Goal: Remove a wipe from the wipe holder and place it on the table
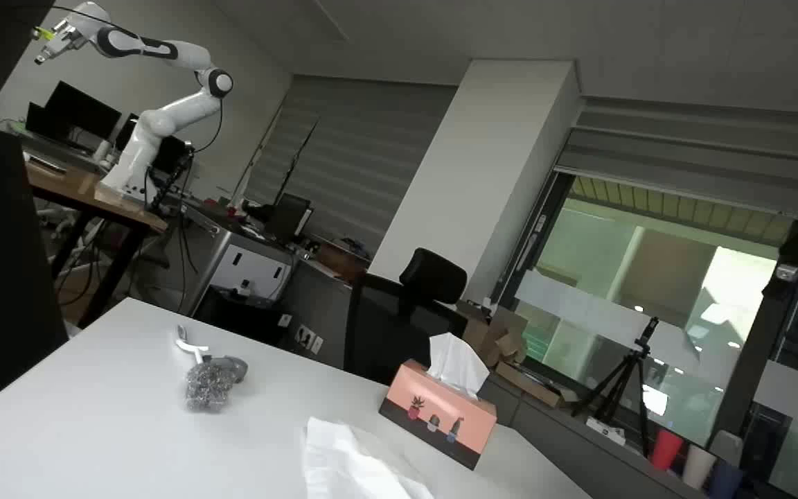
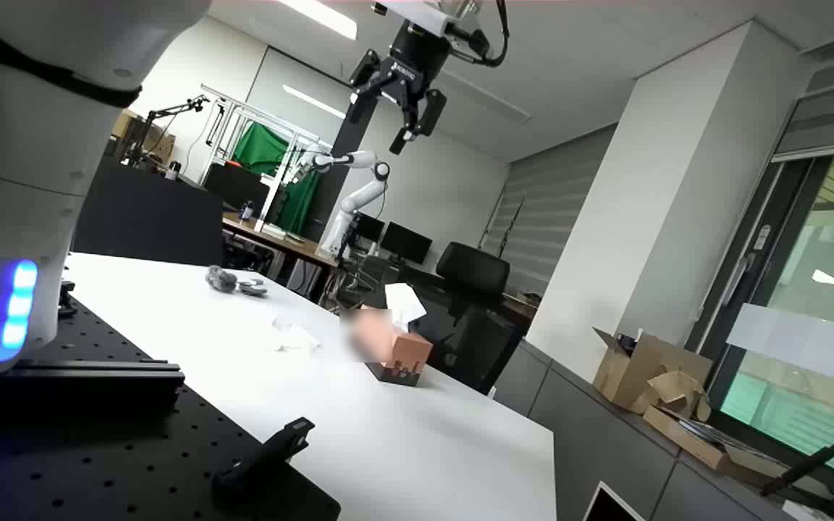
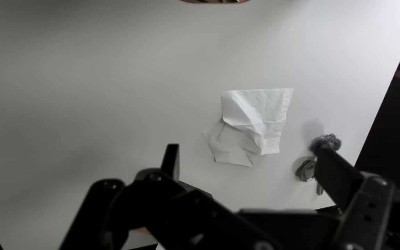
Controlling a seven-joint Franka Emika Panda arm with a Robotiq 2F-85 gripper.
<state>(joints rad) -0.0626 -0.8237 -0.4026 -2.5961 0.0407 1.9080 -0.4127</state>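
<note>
The wipe holder is an orange tissue box (image 1: 440,409) with a dark base, standing near the table's edge; it also shows in an exterior view (image 2: 411,352). A white wipe (image 1: 456,362) sticks up from its top. A loose, folded white wipe (image 3: 260,111) lies on the white table (image 3: 82,69), and shows in both exterior views (image 1: 357,461) (image 2: 295,337). My black gripper (image 2: 377,124) is open, empty and high above the table. In the wrist view its fingers (image 3: 247,151) are wide apart, with the loose wipe seen beyond them. The gripper hides most of the box there.
A grey wire scrubber with a handle (image 1: 208,384) lies on the table; it also shows in the wrist view (image 3: 327,140). A black clip-like object (image 2: 265,456) sits at the black base plate's edge. A dark chair (image 1: 406,312) stands behind the table.
</note>
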